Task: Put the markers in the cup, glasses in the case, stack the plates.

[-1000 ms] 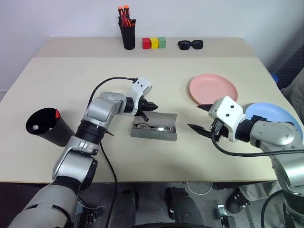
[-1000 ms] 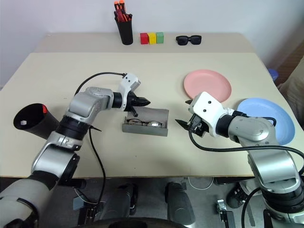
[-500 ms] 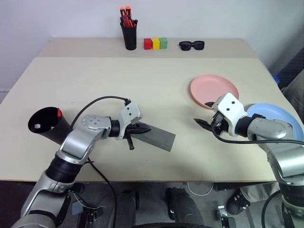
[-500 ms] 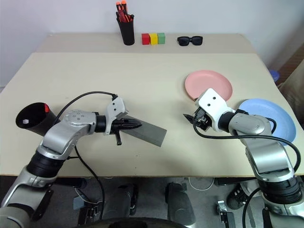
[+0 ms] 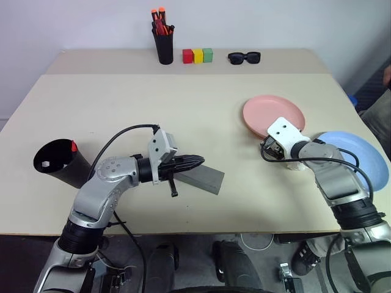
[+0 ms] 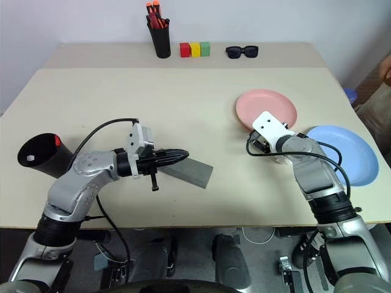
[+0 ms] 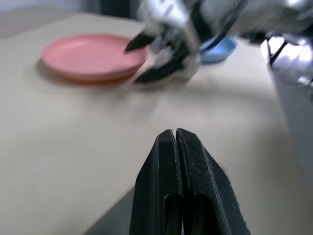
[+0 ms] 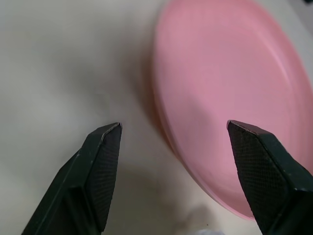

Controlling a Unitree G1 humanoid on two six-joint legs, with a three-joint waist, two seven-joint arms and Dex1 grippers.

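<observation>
The grey case (image 5: 206,178) lies closed near the table's middle, and the glasses are hidden. My left gripper (image 5: 199,160) is shut and empty, level, with its tips over the case's left end; contact is unclear. My right gripper (image 8: 173,129) is open, with its fingers (image 8: 102,166) astride the near rim of the salmon pink plate (image 5: 273,113). The light blue plate (image 5: 357,155) lies to the right of that arm. At the far left the black cup (image 5: 61,166) leans over, with the red marker (image 5: 74,146) and the white marker (image 5: 44,163) inside.
Along the back edge stand a tall black pen holder (image 5: 164,46) with orange-capped pens, three coloured blocks (image 5: 198,56) and black sunglasses (image 5: 244,57). A seam (image 5: 183,74) joins the near table to the back one.
The case, open with the glasses inside a second ago, is now closed. My left gripper drew back toward my body. My right gripper moved forward and right to the pink plate's rim.
</observation>
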